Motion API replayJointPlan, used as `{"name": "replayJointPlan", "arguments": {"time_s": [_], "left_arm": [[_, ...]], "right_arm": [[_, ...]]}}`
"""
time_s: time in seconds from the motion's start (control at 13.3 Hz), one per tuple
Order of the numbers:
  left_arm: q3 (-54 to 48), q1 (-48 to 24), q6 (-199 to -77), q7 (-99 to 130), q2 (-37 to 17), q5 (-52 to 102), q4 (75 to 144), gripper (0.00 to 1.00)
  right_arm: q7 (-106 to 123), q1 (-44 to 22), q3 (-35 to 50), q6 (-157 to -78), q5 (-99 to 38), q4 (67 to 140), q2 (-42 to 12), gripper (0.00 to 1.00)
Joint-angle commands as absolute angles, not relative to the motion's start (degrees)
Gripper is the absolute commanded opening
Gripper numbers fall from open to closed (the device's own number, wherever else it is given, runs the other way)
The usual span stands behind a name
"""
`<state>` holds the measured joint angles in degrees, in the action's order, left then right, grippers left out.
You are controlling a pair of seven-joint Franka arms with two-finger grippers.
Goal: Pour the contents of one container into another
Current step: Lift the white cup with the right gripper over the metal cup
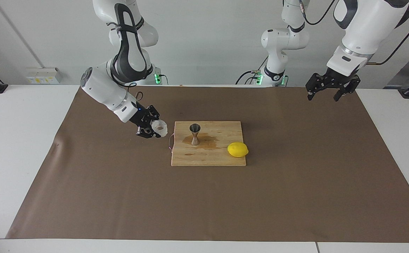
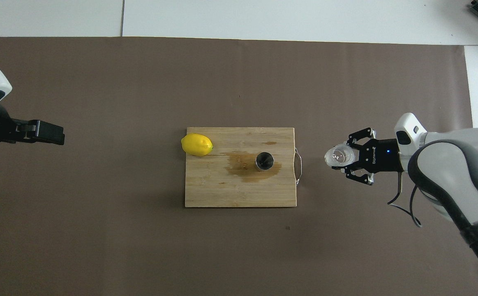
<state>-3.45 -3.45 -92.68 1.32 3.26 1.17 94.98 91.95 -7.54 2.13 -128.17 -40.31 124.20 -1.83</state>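
One glass cup (image 1: 160, 128), one jigger (image 1: 195, 134)

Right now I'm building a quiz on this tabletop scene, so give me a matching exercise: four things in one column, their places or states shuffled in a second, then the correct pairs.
Things
1. small clear-whitish glass cup
2. shiny steel hourglass jigger
3. yellow lemon
4. left gripper

Places or states
A. upright in a brown stain on the wooden cutting board
B. waiting over the brown mat, holding nothing
C. at the board's edge toward the left arm's end
D. tilted, held in the right gripper beside the board

Pairs: 1-D, 2-A, 3-C, 4-B
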Motion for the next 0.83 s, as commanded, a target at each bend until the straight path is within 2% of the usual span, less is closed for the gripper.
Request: {"name": "replayJointPlan", "arguments": {"time_s": [0.0,0.38,0.75], "left_arm": [[-3.3,-3.3,-93.5,1.1,4.2,0.9,96.2,1.00],[-3.3,-3.3,-93.5,1.1,4.2,0.9,96.2,1.00],[-3.3,-3.3,-93.5,1.1,4.2,0.9,96.2,1.00]], "right_arm": [[82.5,-11.2,2.1,-130.4,-34.4,122.5,-1.5,0.00],[66.7,-17.9,2.1,-133.5,-21.2,120.5,-1.8,0.00],[55.6,-21.4,2.2,-133.8,-6.6,118.7,-2.2,0.00]]}}
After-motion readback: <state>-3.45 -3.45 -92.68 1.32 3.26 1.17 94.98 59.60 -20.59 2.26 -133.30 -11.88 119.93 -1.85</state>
